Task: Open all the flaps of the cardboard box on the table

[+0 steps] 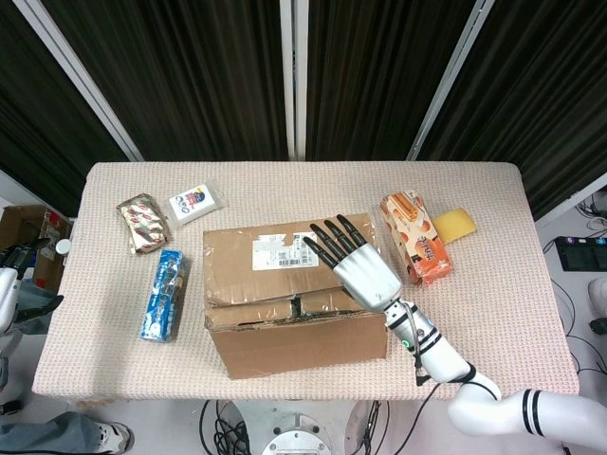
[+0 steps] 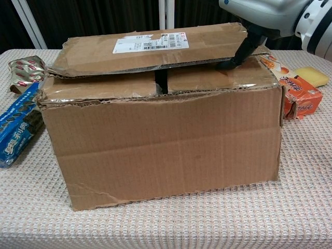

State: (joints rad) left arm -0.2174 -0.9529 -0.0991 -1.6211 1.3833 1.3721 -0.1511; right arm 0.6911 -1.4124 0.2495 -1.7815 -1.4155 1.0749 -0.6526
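Note:
The cardboard box (image 1: 294,303) stands mid-table, its labelled top flap (image 1: 285,251) lying over two inner flaps (image 2: 218,78). My right hand (image 1: 356,263) lies over the right end of that flap with its fingers stretched out on top. In the chest view the thumb (image 2: 236,54) is hooked under the flap's (image 2: 150,49) front edge, and that end is raised a little. At the far left, off the table, only part of my left hand (image 1: 9,284) shows, with its fingers apart and holding nothing.
A blue biscuit pack (image 1: 164,294) lies left of the box, with a foil snack pack (image 1: 142,224) and a white packet (image 1: 197,203) behind it. An orange carton (image 1: 415,237) and a yellow sponge (image 1: 453,225) lie right of the box.

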